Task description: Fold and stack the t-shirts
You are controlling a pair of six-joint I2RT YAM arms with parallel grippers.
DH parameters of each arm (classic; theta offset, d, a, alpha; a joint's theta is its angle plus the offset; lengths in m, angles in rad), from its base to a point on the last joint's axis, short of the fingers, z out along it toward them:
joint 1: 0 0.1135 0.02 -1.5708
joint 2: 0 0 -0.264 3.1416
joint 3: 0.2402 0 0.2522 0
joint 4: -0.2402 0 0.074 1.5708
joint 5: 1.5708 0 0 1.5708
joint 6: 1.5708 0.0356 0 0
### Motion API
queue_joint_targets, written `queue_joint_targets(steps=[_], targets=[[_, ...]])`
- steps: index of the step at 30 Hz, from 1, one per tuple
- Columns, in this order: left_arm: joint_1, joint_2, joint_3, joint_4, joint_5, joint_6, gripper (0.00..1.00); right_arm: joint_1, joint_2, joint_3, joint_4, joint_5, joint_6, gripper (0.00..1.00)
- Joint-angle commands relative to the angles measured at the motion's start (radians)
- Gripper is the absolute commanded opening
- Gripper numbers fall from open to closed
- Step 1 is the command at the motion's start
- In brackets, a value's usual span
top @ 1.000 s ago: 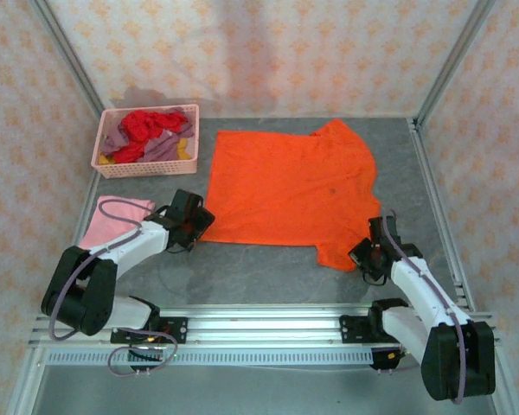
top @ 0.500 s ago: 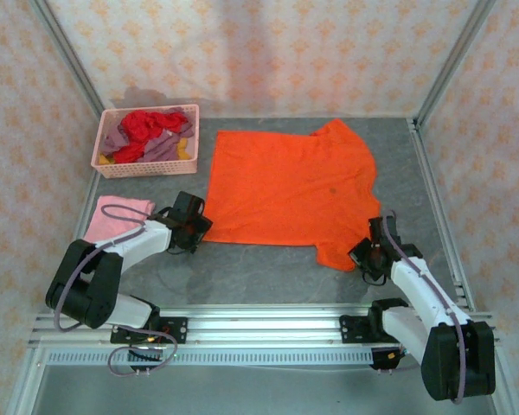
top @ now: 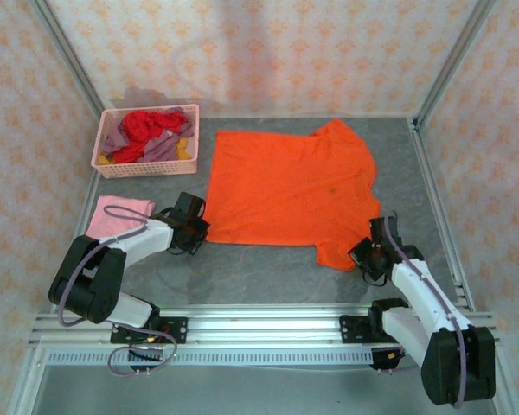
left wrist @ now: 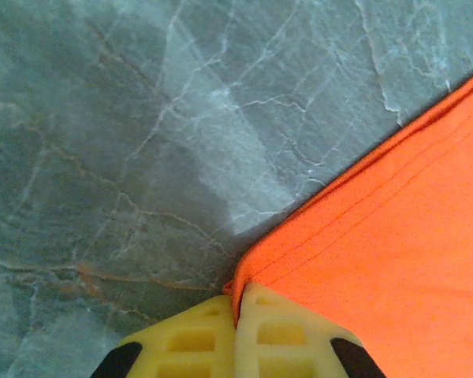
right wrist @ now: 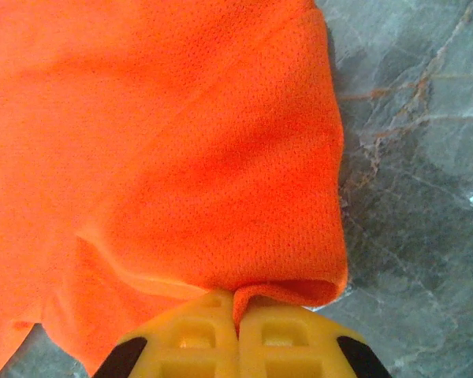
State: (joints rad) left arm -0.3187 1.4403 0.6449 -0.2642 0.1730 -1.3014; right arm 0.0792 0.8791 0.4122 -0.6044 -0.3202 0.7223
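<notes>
A bright orange t-shirt (top: 290, 190) lies spread flat on the grey table. My left gripper (top: 199, 232) is shut on its near left hem corner (left wrist: 240, 287), pinched between the yellow fingers (left wrist: 280, 335). My right gripper (top: 363, 255) is shut on the sleeve edge at the shirt's near right (right wrist: 288, 287), the cloth folded over the yellow fingertips (right wrist: 197, 331). A folded light pink t-shirt (top: 117, 216) lies at the left, beside my left arm. Red, mauve and yellow t-shirts (top: 147, 134) are heaped in the basket.
The pink lattice basket (top: 188, 112) stands at the back left. Metal frame posts (top: 437, 190) run along the right edge and back corners. Bare grey marbled table (top: 259, 272) lies between the shirt and the arm bases.
My left gripper has come down onto the shirt's hem corner and shut on it. The right gripper has held still, shut on the sleeve.
</notes>
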Motion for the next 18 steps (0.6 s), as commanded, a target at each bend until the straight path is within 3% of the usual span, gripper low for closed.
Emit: queue_joint_targets(steps=[1,9,18], targets=[[-0.003,-0.013,0.015,-0.026,-0.022,0.008,0.0,-0.003,-0.084,0.019,-0.103,-0.027,0.04,0.0],[-0.003,-0.05,0.034,-0.081,-0.039,0.027,0.0,0.009,-0.277,0.057,-0.291,-0.039,0.128,0.0],[0.007,-0.051,0.123,-0.176,-0.072,0.062,0.0,0.009,-0.207,0.181,-0.163,-0.061,0.168,0.0]])
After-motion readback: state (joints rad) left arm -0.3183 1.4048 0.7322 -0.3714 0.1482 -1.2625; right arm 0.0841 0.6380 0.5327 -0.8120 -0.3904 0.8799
